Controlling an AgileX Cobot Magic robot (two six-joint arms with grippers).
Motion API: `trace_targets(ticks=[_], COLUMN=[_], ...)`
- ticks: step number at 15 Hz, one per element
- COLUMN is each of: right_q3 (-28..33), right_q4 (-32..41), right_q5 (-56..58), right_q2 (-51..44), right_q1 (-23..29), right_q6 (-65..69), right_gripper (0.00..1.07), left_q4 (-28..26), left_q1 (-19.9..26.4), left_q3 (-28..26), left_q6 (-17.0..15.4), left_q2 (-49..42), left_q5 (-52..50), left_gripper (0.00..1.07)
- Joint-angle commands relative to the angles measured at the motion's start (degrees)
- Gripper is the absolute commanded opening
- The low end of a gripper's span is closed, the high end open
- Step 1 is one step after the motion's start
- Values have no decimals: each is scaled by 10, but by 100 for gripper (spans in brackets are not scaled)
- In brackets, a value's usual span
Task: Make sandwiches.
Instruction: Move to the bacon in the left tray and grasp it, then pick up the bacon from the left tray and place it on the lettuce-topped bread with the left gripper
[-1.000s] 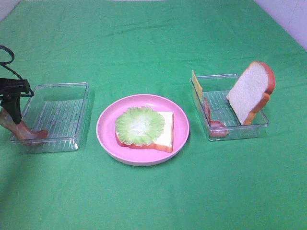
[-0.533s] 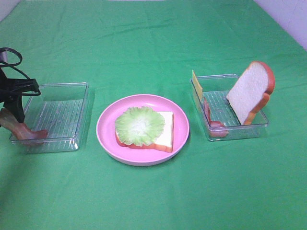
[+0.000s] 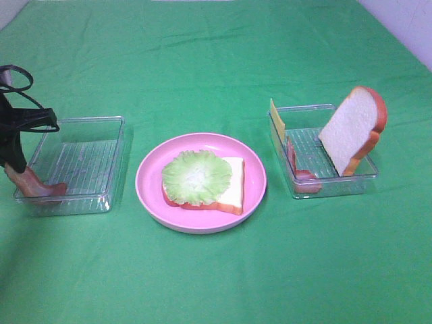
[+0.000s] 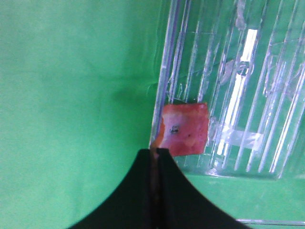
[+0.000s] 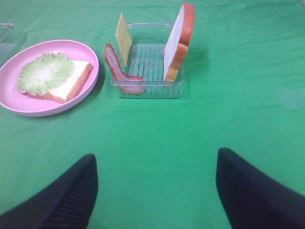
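A white bread slice topped with pale green lettuce lies on the pink plate. My left gripper is shut on the upper end of a reddish-brown bacon strip. The strip's lower end rests in the near-left corner of the left clear tray. The left wrist view shows the fingers pinched on the strip. The right clear tray holds a yellow cheese slice, another bacon strip and an upright bread slice. My right gripper is open and empty, short of that tray.
A green cloth covers the whole table. The plate stands in the middle between the two trays. A pale wall or floor edge shows at the back right corner.
My left gripper has lifted slightly, drawing the bacon strip's upper end more upright at the tray's left edge. Nothing else has moved.
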Motion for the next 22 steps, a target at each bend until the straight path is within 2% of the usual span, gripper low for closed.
trace_targets(ticks=[1,4,6,7,10,12,13,14,15,16,17,22], right_q3=[-1,-1,-1,-1,-1,-1,-1,-1,-1,-1,-1,-1], right_q4=[4,4,4,4,4,4,4,4,4,4,4,4], right_q5=[-6,-6,-6,-6,-6,-6,-6,-6,-6,-6,-6,-6], right_q2=[-9,-9,-9,-9,-9,-9,-9,-9,-9,-9,-9,-9], right_q1=[-5,-5,-5,-5,-5,-5,-5,-5,-5,-5,-5,-5], right_q6=[-8,-8,-8,-8,-8,-8,-8,-8,-8,-8,-8,-8], right_gripper=[67,67,67,67,67,67,67,67,67,67,67,67], left_q4=[-42,-119,-206,-206,-431,-521,-591,-591,-634,-701,-744,-816], left_q1=[-1,-1,-2,-2,-29,-70,-106,-106,-128,-159,-178,-218], left_q3=[1,-13,-13,-13,-13,-13,-13,-13,-13,-13,-15,-65], left_q6=[27,74,142,142,288,352,387,387,411,457,490,498], left_q2=[-1,-22,-45,-45,-53,-42,-22,-22,-9,10,29,109], left_q5=[7,11,2,2,9,-2,-15,-15,-28,-48,-57,-34], left_gripper=[0,0,0,0,0,0,0,0,0,0,0,0])
